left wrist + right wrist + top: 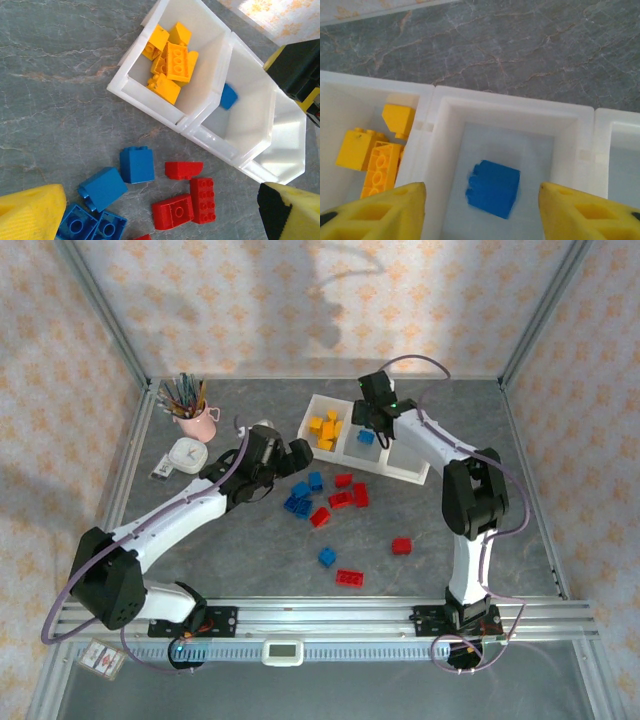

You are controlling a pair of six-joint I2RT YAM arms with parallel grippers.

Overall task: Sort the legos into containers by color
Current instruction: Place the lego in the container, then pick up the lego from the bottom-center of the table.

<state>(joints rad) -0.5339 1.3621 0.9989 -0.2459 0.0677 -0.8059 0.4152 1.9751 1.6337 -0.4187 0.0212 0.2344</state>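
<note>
Top external view: a grey marbled tabletop [200, 560] carries everything, and both arms reach in from its near edge.
Tray [405, 473]: long, white and translucent, it lies toward the far side with three square compartments in a row.
Left end effector [160, 197]: the yellow fingers are spread wide and hold nothing. It hangs over the tabletop just beside the tray's left end, above the scattered pieces.
Right end effector [482, 187]: it is poised over the middle compartment with the fingers partly apart and nothing between them.
Pink cup [197, 425]: full of pencils, it stands at the far left, well apart from the tray.
Loose bricks [300, 502]: blue and red ones are clustered on the tabletop near the tray, with three more spread toward the near edge.
Yellow bricks [170, 62]: heaped together in the tray's left compartment.
Blue brick [492, 189]: alone in the middle compartment, slightly blurred, below the right fingers and clear of them.
</note>
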